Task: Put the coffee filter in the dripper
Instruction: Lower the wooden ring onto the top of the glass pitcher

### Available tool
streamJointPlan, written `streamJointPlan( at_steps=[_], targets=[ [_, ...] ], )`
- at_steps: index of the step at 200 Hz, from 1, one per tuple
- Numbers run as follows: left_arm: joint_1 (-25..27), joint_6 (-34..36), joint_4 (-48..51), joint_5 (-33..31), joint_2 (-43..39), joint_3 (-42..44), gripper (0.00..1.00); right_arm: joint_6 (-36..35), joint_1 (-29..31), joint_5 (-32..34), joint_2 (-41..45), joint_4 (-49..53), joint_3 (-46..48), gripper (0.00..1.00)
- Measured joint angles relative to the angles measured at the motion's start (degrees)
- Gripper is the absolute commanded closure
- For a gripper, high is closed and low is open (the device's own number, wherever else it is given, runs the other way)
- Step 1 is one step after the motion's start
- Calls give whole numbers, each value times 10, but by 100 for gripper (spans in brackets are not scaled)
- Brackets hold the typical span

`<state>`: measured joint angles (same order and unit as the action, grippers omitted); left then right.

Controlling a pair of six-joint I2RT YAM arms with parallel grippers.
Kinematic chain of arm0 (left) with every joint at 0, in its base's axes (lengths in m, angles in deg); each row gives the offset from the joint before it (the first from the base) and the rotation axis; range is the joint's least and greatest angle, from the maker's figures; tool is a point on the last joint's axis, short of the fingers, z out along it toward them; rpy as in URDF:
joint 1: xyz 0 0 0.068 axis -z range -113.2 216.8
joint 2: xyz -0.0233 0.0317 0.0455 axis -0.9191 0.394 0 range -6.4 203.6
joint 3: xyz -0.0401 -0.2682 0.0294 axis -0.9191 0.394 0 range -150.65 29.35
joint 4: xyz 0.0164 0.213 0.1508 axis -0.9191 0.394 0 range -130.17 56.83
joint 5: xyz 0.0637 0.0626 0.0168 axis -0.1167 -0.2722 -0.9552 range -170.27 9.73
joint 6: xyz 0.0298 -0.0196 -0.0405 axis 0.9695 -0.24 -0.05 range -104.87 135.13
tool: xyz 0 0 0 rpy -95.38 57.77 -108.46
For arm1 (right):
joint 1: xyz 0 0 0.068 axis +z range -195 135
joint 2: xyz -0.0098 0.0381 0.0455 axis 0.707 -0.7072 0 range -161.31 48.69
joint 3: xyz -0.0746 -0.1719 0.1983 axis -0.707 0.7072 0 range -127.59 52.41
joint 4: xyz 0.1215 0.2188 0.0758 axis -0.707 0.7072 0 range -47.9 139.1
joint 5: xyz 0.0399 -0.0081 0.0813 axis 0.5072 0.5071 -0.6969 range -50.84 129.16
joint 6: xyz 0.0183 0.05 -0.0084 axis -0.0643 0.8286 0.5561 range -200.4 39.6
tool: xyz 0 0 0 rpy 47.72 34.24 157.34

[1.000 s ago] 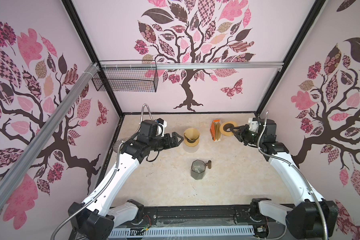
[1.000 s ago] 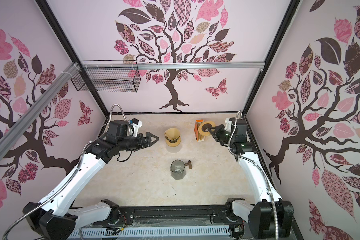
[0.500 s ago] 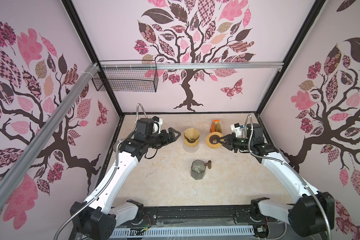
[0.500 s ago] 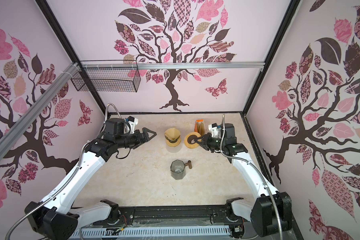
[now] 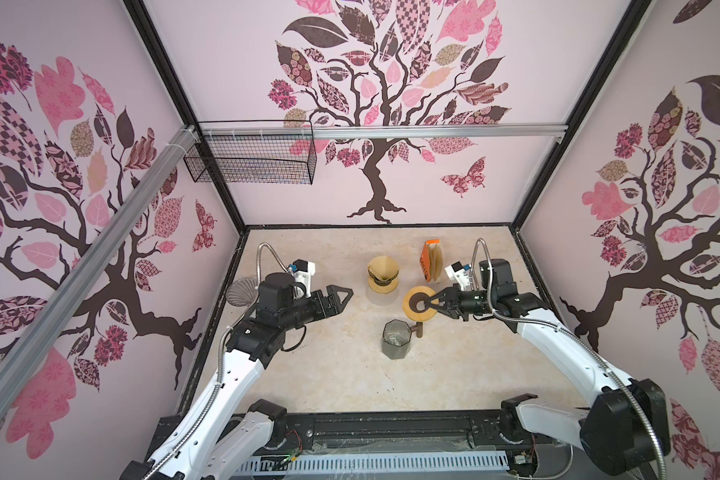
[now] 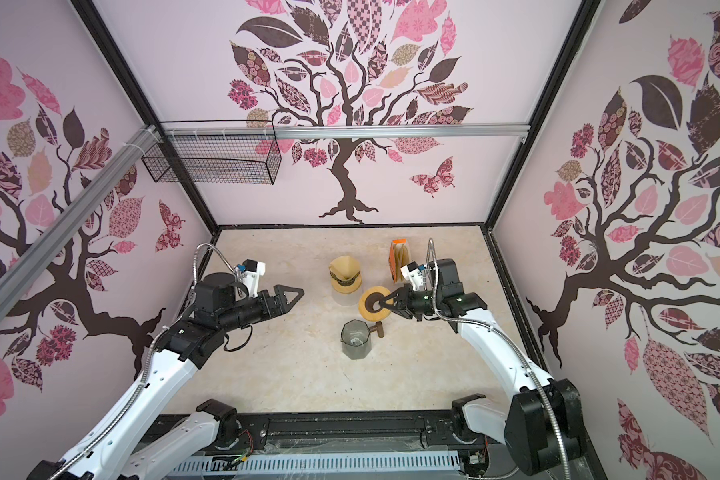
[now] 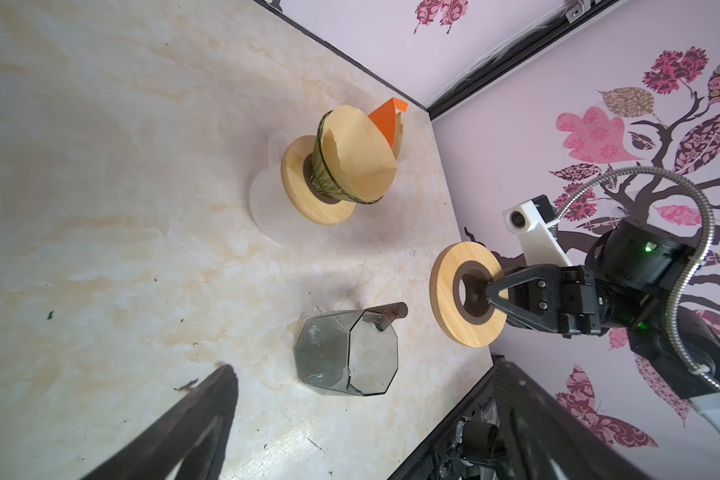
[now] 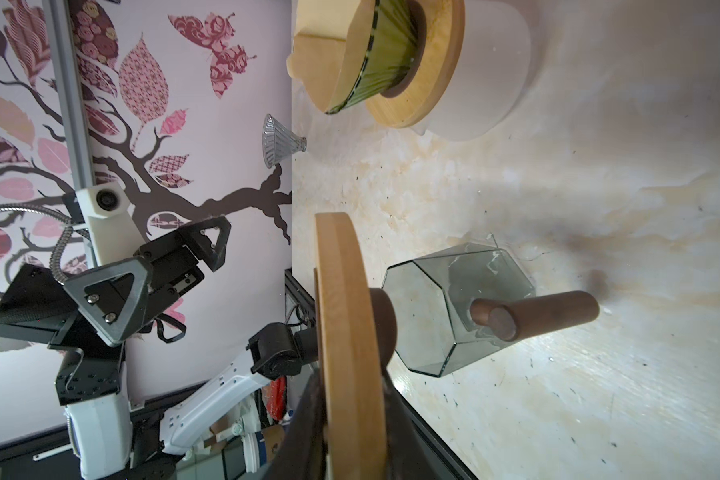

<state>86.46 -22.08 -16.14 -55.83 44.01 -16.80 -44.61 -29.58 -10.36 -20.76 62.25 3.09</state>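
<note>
Two arms are seen over the marbled tabletop (image 5: 308, 374). The left gripper (image 5: 341, 296) is held above the table with its fingers spread wide and nothing between them. The right gripper (image 7: 491, 293) is closed on a loose wooden ring (image 7: 443, 299), which is carried roughly flat clear of the table, with a finger pressed to either flat face. Two wooden rings are counted in all: the second wooden ring (image 7: 296, 178) lies under the green glass dripper (image 7: 329, 183), and that ring and the dripper are stacked on one white base (image 7: 267, 208) near the middle of the table. One coffee filter (image 7: 362, 153) is seated open inside that dripper, its paper edge standing above the glass rim. Two drippers are counted: the other, a clear ribbed dripper (image 8: 277, 143), is placed at the table's left edge by the wall. One smoked-glass jug (image 7: 346, 357) with a brown handle stands nearer the front, just beside the carried ring. One orange filter packet (image 5: 425, 259) stands at the back with spare filters (image 5: 436, 259) in it; their number cannot be told. One wire basket (image 5: 250, 162) is hung on the wall rail.
</note>
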Motion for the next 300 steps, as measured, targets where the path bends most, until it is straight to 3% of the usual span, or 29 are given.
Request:
streamJointPlan(
  at_steps=[36, 94, 220, 300],
  targets=[
    [18, 10, -57, -3, -4, 14, 2, -31, 51, -11, -39, 12, -1, 99],
    [96, 0, -129, -30, 24, 39, 2, -40, 55, -32, -81, -7, 3, 98],
    [103, -35, -152, -59, 19, 63, 2, -53, 84, -62, -143, -35, 13, 96],
    [103, -40, -144, -77, 13, 63, 2, -65, 86, -60, -146, -34, 13, 84]
  ],
)
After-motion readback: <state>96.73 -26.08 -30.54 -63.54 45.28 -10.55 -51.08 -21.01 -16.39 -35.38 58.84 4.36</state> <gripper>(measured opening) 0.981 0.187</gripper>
